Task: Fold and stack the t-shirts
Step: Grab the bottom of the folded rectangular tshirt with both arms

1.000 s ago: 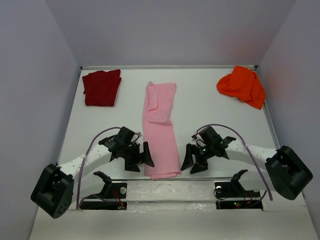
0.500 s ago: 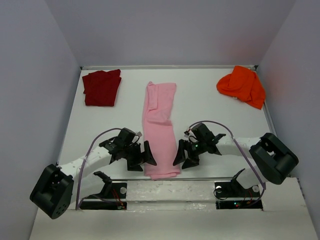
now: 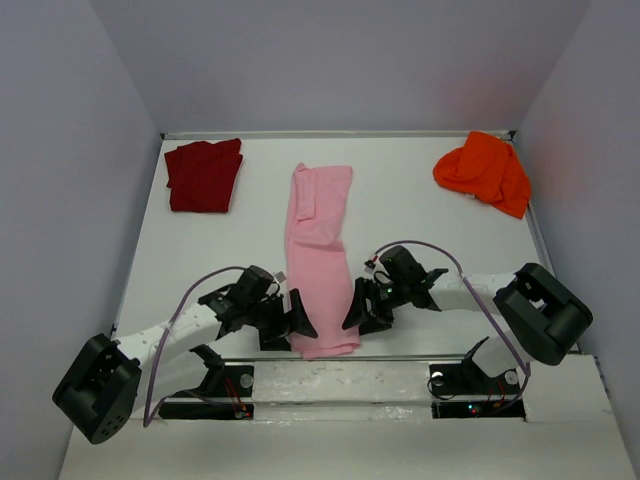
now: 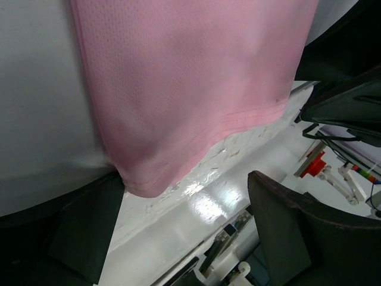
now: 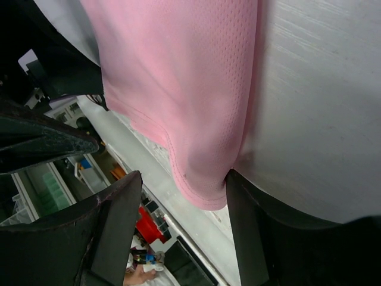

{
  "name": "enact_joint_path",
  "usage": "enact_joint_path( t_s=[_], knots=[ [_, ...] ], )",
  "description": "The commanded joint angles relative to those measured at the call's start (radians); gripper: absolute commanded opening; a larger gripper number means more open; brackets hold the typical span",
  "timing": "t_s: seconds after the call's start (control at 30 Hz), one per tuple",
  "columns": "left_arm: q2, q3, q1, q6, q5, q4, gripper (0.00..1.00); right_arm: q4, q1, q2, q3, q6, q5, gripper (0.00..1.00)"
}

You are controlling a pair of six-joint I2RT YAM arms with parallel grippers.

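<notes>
The light pink t-shirt [image 3: 322, 255] lies folded into a long strip down the middle of the table, its hem at the near edge. My left gripper [image 3: 292, 318] is open at the hem's left corner; in the left wrist view one finger [image 4: 83, 229] touches the pink corner [image 4: 143, 179]. My right gripper [image 3: 358, 310] is open at the hem's right corner; in the right wrist view the pink corner [image 5: 205, 185] sits between the open jaws, against one finger [image 5: 262, 238]. The dark red t-shirt [image 3: 204, 174] lies folded at the far left. The bright orange t-shirt [image 3: 484, 170] lies bunched at the far right.
The table's near edge [image 3: 330, 362] runs just below the pink hem. Both arm bases [image 3: 220, 385] are bolted under it. Walls enclose the table on the left, back and right.
Both grippers have moved inward toward the pink shirt's near corners, the left also slightly nearer the table edge. The shirts have not moved.
</notes>
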Motion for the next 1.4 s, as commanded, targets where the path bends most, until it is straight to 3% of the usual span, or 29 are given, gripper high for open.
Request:
enact_joint_path(
  t_s=[0.0,0.5,0.8,1.17,1.37],
  knots=[
    [-0.054,-0.051,-0.037,-0.102,0.032,0.071,0.99,0.056,0.008,0.002,-0.008,0.013,0.002,0.64],
    [-0.186,-0.139,-0.202,-0.354,-0.062,0.169,0.99,0.080,0.008,-0.038,-0.071,0.034,-0.001,0.61],
    [-0.049,0.059,-0.217,-0.270,-0.223,-0.091,0.99,0.082,0.008,-0.056,-0.082,0.030,-0.001,0.62],
    [0.116,0.085,-0.218,-0.235,-0.191,-0.029,0.99,0.082,0.008,-0.049,-0.067,0.025,-0.007,0.62],
    [0.116,0.052,-0.229,-0.264,-0.186,-0.030,0.96,0.083,0.008,-0.047,-0.073,0.031,-0.004,0.58]
  ],
)
